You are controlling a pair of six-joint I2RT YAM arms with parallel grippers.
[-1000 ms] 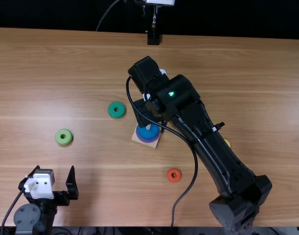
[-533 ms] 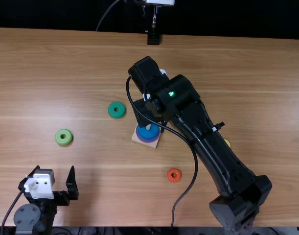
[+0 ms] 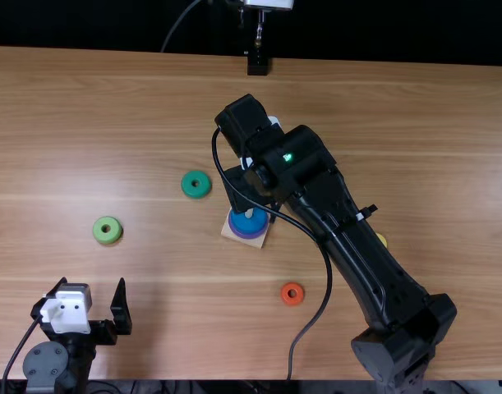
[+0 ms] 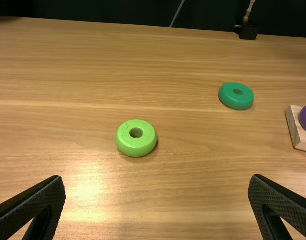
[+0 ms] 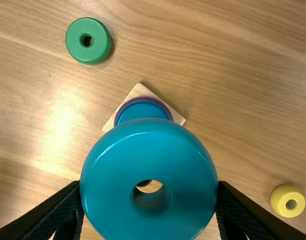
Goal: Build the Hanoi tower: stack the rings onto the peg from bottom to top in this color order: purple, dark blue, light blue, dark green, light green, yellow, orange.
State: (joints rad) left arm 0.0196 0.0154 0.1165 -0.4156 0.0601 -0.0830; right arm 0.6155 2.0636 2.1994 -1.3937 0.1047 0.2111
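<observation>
The right gripper point(image 5: 149, 192), fingers closed around the light blue ring point(image 5: 112, 185), holds it over the stacked dark blue ring point(image 5: 142, 110), the peg point(image 3: 249, 213) apparently almost directly beneath its hole.

Steep overhead view, wrist views (nearer)

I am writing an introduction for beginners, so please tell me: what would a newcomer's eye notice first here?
Probably the light blue ring, looming large between the fingers of the right gripper in its wrist view. Next comes the black right arm, stretching diagonally over the table. On the left, the light green ring lies ahead of the open left gripper.
</observation>
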